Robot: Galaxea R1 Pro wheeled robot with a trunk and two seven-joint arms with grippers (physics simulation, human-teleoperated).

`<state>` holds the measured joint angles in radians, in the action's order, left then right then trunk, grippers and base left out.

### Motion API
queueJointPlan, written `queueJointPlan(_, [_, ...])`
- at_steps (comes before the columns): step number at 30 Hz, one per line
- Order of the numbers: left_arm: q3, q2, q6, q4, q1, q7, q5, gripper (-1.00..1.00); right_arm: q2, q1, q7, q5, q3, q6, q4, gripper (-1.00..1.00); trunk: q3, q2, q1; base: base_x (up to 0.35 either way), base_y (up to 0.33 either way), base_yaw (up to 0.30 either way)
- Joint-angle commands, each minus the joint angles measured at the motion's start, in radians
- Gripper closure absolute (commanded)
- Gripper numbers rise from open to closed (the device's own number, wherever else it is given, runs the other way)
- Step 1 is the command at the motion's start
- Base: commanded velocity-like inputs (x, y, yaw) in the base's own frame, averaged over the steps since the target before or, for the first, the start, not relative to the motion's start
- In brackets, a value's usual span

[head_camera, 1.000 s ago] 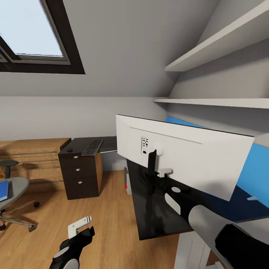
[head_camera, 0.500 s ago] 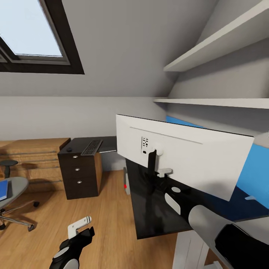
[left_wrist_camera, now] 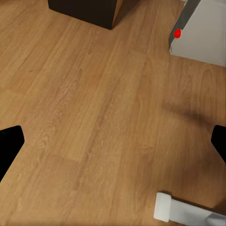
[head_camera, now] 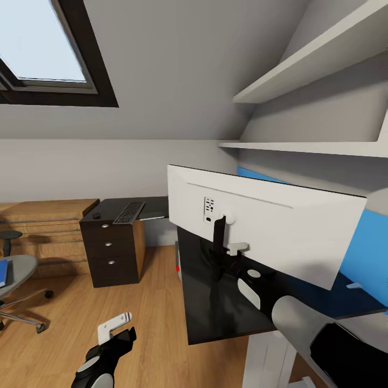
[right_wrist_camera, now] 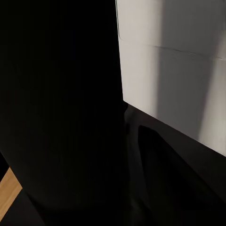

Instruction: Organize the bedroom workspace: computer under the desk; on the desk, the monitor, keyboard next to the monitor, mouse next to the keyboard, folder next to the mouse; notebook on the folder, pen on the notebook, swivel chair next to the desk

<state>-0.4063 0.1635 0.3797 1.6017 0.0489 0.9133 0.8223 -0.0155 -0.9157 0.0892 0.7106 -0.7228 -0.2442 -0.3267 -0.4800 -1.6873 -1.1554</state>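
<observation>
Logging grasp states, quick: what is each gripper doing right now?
Left gripper: open, empty, over the wood floor.
Right gripper: at the monitor stand; cannot tell whether it is shut on it.

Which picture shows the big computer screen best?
The head view: the wide white-backed monitor shows whole, on its thin black stand. The right wrist view catches just a white patch of its back.
</observation>
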Motion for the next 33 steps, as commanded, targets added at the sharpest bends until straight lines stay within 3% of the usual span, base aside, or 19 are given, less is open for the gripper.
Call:
queueJointPlan(1, [-0.002, 0.001, 0.004, 0.001, 0.001, 0.007, 0.004, -1.0, 0.0, -0.001, 0.002, 0.013, 0.002, -0.006, 0.002, 1.0, -0.001, -0.001, 0.0, 0.0, -0.007, 0.0])
queueJointPlan(17, [-0.002, 0.008, 0.004, 0.001, 0.001, 0.007, 0.004, -1.0, 0.0, -0.001, 0.002, 0.012, 0.0, -0.005, 0.002, 1.0, -0.001, -0.001, 0.0, 0.0, -0.052, 0.0])
queueJointPlan(18, [-0.002, 0.008, 0.004, 0.001, 0.001, 0.007, 0.004, -1.0, 0.0, -0.001, 0.001, 0.012, 0.0, -0.004, 0.002, -1.0, -0.001, -0.001, 0.0, 0.0, -0.001, 0.0])
queueJointPlan(33, [-0.002, 0.008, 0.004, 0.001, 0.001, 0.007, 0.004, -1.0, 0.0, -0.001, 0.001, 0.012, 0.0, -0.003, 0.001, -1.0, -0.001, -0.001, 0.0, 0.0, 0.0, 0.0])
